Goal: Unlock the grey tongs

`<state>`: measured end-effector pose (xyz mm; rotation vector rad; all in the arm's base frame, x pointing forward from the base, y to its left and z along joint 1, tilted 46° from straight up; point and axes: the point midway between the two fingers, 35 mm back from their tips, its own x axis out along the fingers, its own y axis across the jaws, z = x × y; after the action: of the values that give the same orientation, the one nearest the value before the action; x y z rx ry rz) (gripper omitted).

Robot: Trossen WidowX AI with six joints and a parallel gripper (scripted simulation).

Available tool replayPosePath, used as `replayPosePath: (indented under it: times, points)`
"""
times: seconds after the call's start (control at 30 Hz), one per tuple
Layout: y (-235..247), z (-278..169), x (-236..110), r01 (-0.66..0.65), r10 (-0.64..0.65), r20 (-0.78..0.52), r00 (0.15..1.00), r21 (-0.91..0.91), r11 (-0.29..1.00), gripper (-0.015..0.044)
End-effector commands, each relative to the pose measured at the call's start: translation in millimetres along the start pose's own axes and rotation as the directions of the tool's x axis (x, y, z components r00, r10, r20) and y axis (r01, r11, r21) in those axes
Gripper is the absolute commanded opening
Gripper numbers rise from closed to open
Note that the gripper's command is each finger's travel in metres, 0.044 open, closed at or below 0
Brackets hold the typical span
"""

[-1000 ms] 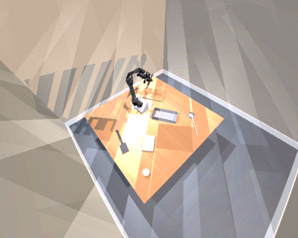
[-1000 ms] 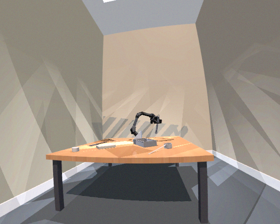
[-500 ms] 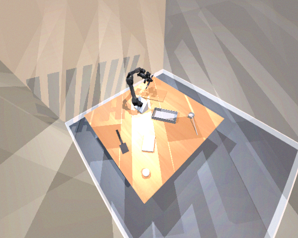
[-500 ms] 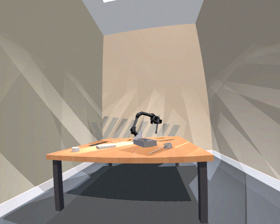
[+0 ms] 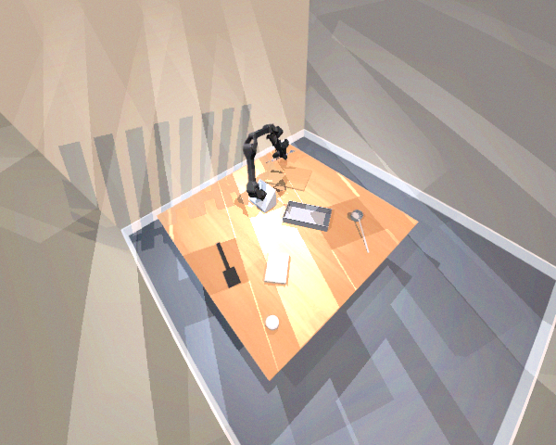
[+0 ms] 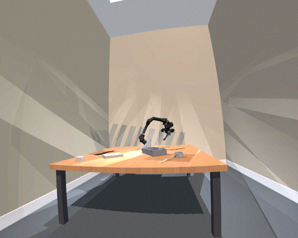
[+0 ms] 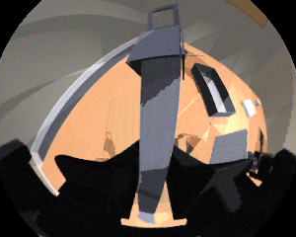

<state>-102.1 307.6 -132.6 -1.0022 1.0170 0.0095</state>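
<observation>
Wrist view: gripper (image 7: 151,207) clamped on grey tongs (image 7: 156,115), aloft near bench's far corner; unlocking unclear; placing on wooden board (image 5: 295,176) remains.

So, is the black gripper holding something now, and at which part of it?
Yes. The black gripper is shut on the long grey metal tongs, gripping them near one narrow end; the wider end points away.

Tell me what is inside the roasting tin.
The roasting tin shows only its pale floor; nothing lies in it. The tongs are up in the tool, clamped. In the side view its near wall hides the floor.
</observation>
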Motion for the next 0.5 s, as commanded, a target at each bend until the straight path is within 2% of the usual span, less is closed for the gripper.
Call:
replayPosePath:
  times: [0.0, 0.17, 0.37, 0.47]
  points:
    - [1.1, -1.5, 5.9, -0.006, 0.005, -0.139, 0.990, -0.008, 1.000, -0.0150]
    - [2.7, -3.6, 11.6, -0.028, 0.024, -0.326, 0.945, -0.007, 1.000, -0.0150]
    - [5.8, -4.2, 13.2, -0.073, 0.067, -0.532, 0.844, 0.011, 0.997, -0.0150]
    - [6.8, -3.7, 12.8, -0.086, 0.081, -0.578, 0.812, 0.019, 0.996, -0.0150]
